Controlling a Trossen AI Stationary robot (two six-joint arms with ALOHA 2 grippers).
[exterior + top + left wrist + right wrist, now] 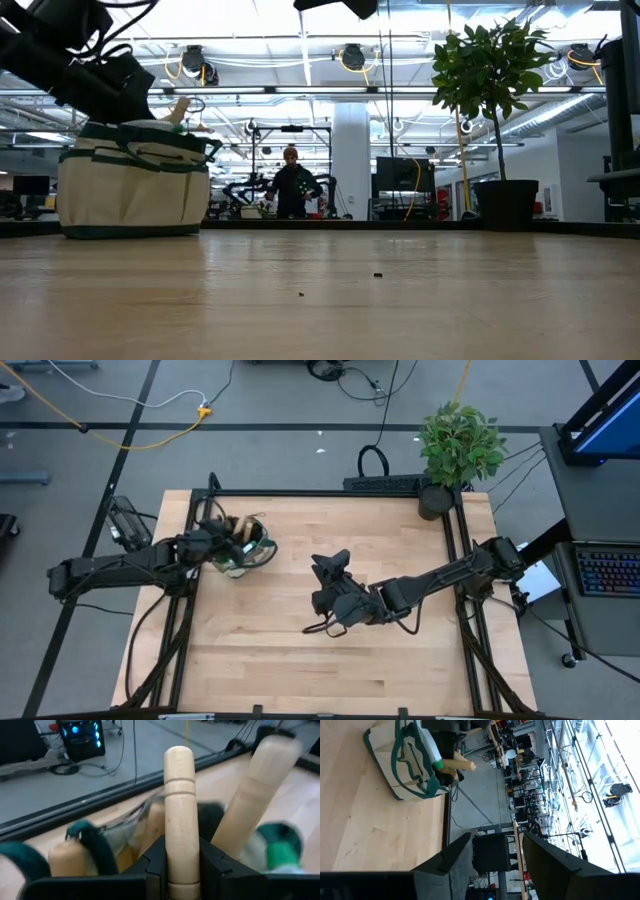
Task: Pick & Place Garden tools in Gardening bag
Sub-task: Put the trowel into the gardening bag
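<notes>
The tan gardening bag (245,548) with green trim stands at the table's far left, upright on its base (135,180). Wooden tool handles (180,108) stick up out of its mouth. My left gripper (225,545) is just above the bag's rim, shut on a light wooden tool handle (180,795). A second wooden handle (257,785) leans beside it, and green trim (95,845) shows around them. My right gripper (322,582) hangs open above the table's middle, facing the bag (412,760) with nothing between its fingers. My left gripper pinches the wooden handle low on its length (181,847) between its two fingers (210,865). The fingers lie across the handle. The handle's rounded free end (179,755) stands clear beyond the fingers, over the bag's mouth. The gripper itself hides the tool's working end.
A leafy potted plant (455,455) stands at the table's far right corner. A black frame rail (330,493) runs round the table. A person (290,185) stands in the room far behind. Bare wood (300,670) fills the near half.
</notes>
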